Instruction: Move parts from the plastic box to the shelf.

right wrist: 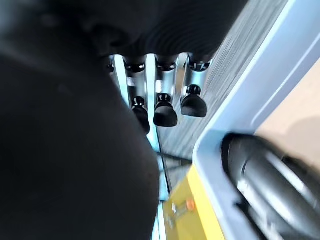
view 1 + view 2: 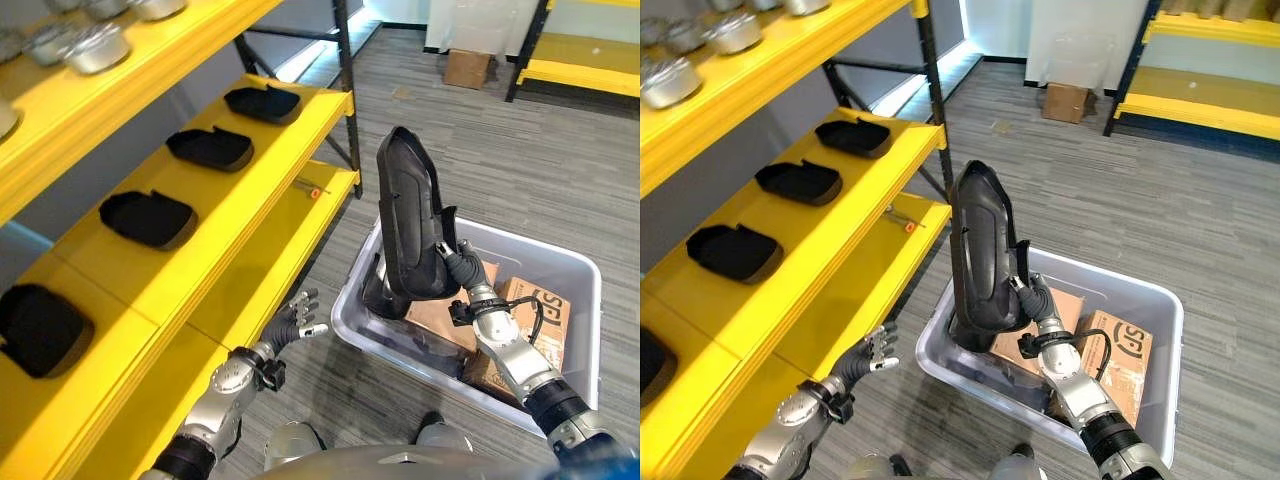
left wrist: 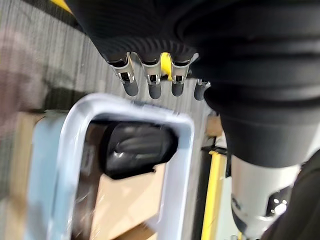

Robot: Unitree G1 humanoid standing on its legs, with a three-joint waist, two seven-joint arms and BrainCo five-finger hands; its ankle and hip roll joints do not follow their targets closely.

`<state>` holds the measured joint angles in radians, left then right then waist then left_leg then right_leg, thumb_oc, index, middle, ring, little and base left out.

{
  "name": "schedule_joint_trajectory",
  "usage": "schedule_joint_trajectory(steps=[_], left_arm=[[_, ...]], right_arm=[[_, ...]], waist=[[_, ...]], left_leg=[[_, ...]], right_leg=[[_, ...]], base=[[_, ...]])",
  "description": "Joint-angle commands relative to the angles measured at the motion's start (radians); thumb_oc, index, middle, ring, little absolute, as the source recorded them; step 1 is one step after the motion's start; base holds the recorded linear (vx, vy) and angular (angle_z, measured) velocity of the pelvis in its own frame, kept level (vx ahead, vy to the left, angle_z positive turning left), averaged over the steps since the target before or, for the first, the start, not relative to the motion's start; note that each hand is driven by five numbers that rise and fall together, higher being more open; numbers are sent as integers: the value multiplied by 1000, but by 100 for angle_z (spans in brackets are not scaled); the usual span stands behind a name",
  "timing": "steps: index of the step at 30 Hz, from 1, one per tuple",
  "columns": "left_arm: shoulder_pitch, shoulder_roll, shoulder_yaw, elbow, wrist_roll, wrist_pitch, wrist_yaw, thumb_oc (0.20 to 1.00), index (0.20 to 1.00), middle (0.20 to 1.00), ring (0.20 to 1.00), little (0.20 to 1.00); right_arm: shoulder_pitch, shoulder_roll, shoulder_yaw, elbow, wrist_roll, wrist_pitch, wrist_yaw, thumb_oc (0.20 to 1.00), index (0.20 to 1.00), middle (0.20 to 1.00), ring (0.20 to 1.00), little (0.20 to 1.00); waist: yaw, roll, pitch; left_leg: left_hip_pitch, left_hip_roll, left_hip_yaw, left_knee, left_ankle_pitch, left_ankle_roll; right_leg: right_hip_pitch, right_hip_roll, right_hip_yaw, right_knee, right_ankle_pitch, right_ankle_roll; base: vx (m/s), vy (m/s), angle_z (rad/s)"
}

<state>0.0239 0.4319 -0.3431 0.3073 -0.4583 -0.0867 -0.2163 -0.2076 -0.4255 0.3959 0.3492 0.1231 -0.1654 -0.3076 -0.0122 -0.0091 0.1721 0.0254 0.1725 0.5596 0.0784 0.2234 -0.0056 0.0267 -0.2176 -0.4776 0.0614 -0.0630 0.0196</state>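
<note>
My right hand [image 2: 466, 277] is shut on a large black moulded part [image 2: 410, 215], holding it upright over the left end of the grey plastic box [image 2: 577, 266]. In the right wrist view the held part [image 1: 75, 150] covers much of the picture beside my fingers [image 1: 165, 114]. Another black part [image 3: 135, 150] lies inside the box. My left hand [image 2: 292, 325] hangs open, fingers spread, between the box and the front edge of the yellow shelf [image 2: 240, 215]. Several black parts [image 2: 148, 218] lie in a row on that shelf.
Cardboard cartons [image 2: 530, 320] fill the right side of the box. Metal bowls [image 2: 95, 45] stand on the upper shelf level. A dark shelf post [image 2: 346, 80] rises at the shelf's far end. A cardboard box [image 2: 468, 68] and another yellow rack [image 2: 590, 60] stand further off.
</note>
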Motion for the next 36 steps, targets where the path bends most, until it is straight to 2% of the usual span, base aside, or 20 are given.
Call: schedule_joint_trajectory(steps=[1, 5, 9, 11, 13, 16, 20, 22, 23, 24, 26, 27, 28, 29, 31, 32, 36], left_arm=[[28, 1, 22, -37, 26, -34, 17, 1000, 1000, 1000, 1000, 1000], [15, 25, -2, -54, 45, -20, 35, 1000, 1000, 1000, 1000, 1000], [20, 45, -15, -69, 28, -19, 49, 1000, 1000, 1000, 1000, 1000], [27, 50, -19, -78, 26, -29, 56, 1000, 1000, 1000, 1000, 1000], [36, 59, -29, -94, 19, -49, 69, 1000, 1000, 1000, 1000, 1000], [48, 60, -39, -104, 20, -69, 57, 1000, 1000, 1000, 1000, 1000], [50, 57, -55, -95, 20, -92, 51, 1000, 1000, 1000, 1000, 1000], [46, 55, -67, -81, 22, -108, 40, 1000, 1000, 1000, 1000, 1000], [38, 55, -80, -71, 29, -118, 27, 1000, 1000, 1000, 1000, 1000], [10, 62, -97, -60, 32, -119, 15, 1000, 1000, 1000, 1000, 1000], [-6, 64, -103, -54, 31, -115, 8, 1000, 1000, 1000, 1000, 1000], [-22, 64, -109, -48, 36, -109, -5, 1000, 1000, 1000, 1000, 1000], [-47, 64, -114, -45, 43, -96, -12, 1000, 1000, 1000, 1000, 1000], [-63, 55, -116, -43, 55, -79, -2, 1000, 1000, 1000, 1000, 1000], [-65, 48, -113, -43, 56, -68, 6, 1000, 1000, 1000, 1000, 1000], [-60, 21, -113, -44, 57, -49, 25, 1000, 1000, 1000, 1000, 1000], [-72, 1, -113, -27, 88, -35, 12, 1000, 1000, 1000, 1000, 1000]], right_arm=[[-119, 36, 4, -57, 0, -90, 0, 200, 200, 200, 200, 200], [-126, 59, 6, -77, 22, -69, 9, 200, 200, 200, 200, 200], [-128, 75, 19, -91, 39, -61, 27, 200, 200, 200, 200, 200], [-135, 86, 30, -102, 35, -55, 41, 200, 200, 200, 200, 200], [-150, 92, 57, -133, 59, -30, 63, 200, 200, 200, 200, 200], [-162, 100, 78, -159, 67, -10, 74, 200, 200, 200, 200, 200], [-157, 105, 87, -179, 83, 9, 78, 200, 200, 200, 200, 200], [-147, 108, 87, -176, 87, 4, 74, 200, 200, 200, 200, 200], [-135, 108, 83, -171, 79, -13, 63, 200, 200, 200, 200, 200], [-122, 107, 74, -165, 82, -28, 45, 200, 200, 200, 200, 200], [-113, 104, 69, -164, 85, -38, 38, 200, 200, 200, 200, 200], [-99, 102, 66, -164, 87, -48, 23, 200, 200, 200, 200, 200], [-88, 100, 59, -161, 91, -61, 20, 200, 200, 200, 200, 200], [-79, 96, 50, -152, 100, -76, 37, 200, 200, 200, 200, 200], [-80, 94, 51, -156, 105, -68, 45, 200, 200, 200, 200, 200], [-97, 97, 69, -151, 115, -51, 53, 200, 200, 200, 200, 200], [-122, 101, 80, -113, 116, -66, 51, 200, 200, 200, 200, 200]], waist=[[2, 27, -42], [5, 42, -41], [26, 46, -28], [42, 51, -18], [73, 57, 5], [105, 61, 23], [119, 62, 35], [118, 63, 40], [114, 66, 41], [95, 70, 41], [80, 70, 41], [63, 69, 40], [45, 68, 39], [33, 57, 34], [31, 48, 33], [36, 19, 31], [38, 9, 28]], left_leg=[[70, 121, 25, 159, -183, -113], [83, 79, 31, 103, -245, -71], [77, 50, 4, 73, -275, -42], [72, 40, -15, 52, -267, -35], [64, 31, -41, 10, -239, -33], [49, 33, -59, -22, -204, -38], [42, 23, -64, -41, -192, -35], [40, 4, -75, -60, -186, -30], [38, -21, -86, -84, -176, -27], [35, -46, -107, -115, -165, -22], [34, -58, -123, -128, -161, -18], [34, -68, -142, -135, -161, -14], [23, -67, -142, -141, -147, -5], [28, -76, -139, -148, -149, -15], [31, -78, -131, -149, -150, -25], [19, -81, -123, -123, -160, -64], [-34, -72, -125, -71, -150, -58]], right_leg=[[-7, 35, -51, 19, -11, 9], [-20, -5, -60, 82, -15, 41], [-26, -33, -54, 119, -14, 66], [-32, -48, -55, 132, -9, 81], [-38, -87, -67, 140, 16, 118], [-33, -124, -89, 143, 43, 138], [-21, -161, -99, 127, 83, 155], [-18, -170, -78, 119, 102, 166], [-15, -164, -47, 112, 111, 174], [-27, -131, 16, 121, 95, 173], [-37, -107, 60, 130, 78, 170], [-47, -74, 109, 139, 57, 165], [-62, -18, 139, 143, 39, 147], [-47, 47, 137, 103, 31, 128], [-28, 75, 124, 67, 36, 116], [43, 135, 109, -42, 41, 92], [62, 146, 121, -101, 65, 59]], base=[[-47, 429, 69], [-39, 365, 50], [-43, 279, 59], [-112, 410, 46], [-209, 448, 54], [-187, 301, 32], [-124, 225, 29], [-116, 264, 39], [-136, 297, 60], [-118, 243, 74], [-37, 65, 82], [-93, -2, 84], [-78, -55, 124], [-68, -57, 124], [87, -83, 84], [162, -118, -8], [24, -131, -9]])
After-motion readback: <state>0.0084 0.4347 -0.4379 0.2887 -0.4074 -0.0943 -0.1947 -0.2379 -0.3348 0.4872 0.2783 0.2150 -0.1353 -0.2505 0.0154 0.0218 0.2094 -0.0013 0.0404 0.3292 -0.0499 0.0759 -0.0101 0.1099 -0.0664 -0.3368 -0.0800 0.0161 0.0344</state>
